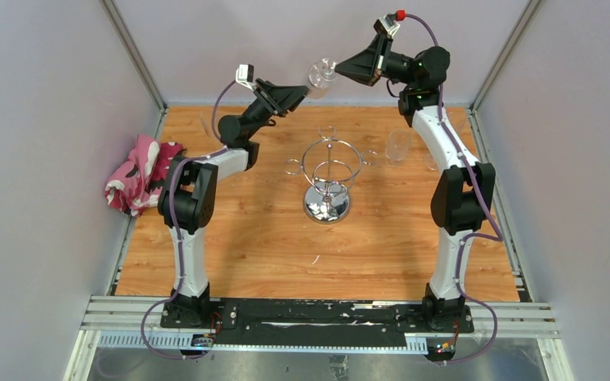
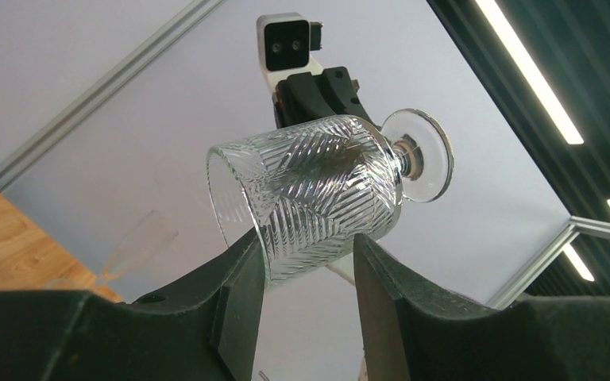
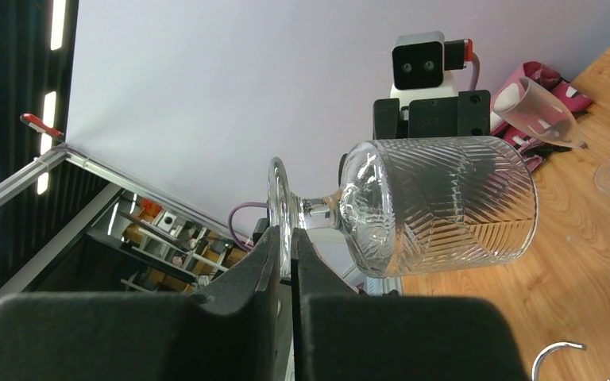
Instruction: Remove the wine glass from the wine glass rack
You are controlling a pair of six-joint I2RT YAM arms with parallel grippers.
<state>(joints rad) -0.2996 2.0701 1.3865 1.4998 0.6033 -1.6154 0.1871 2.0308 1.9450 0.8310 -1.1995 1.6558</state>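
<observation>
So the wine glass (image 1: 320, 77) is up in the air near the back wall (image 1: 318, 40), over the far edge of the table (image 1: 246, 246), lying sideways between the two arms. It's well clear of the wine glass rack (image 1: 330, 176), which stands alone mid-table. Room-wise it's a boxed-in cell with grey walls left, right and behind. The widest stretch of bare wood is on the near side of the rack, toward the arm bases. Around the rack, a clear glass (image 1: 398, 147) stands just to its right, a flute (image 3: 544, 111) shows over by the left side, and a pink-and-white cloth (image 1: 139, 173) is bunched against the left wall. Nothing sits between the raised glass and the rack except air. The right gripper (image 3: 286, 242) is clenched on the glass's round foot, pinching the disc edge-on. The left gripper (image 2: 306, 242) has its fingers (image 2: 238, 294) partly open with the bowl just beyond their tips, so it isn't actually squeezing. The glass itself is clear cut crystal with a short stem and a chunky barrel bowl covered in herringbone grooves, its mouth facing the left arm.
</observation>
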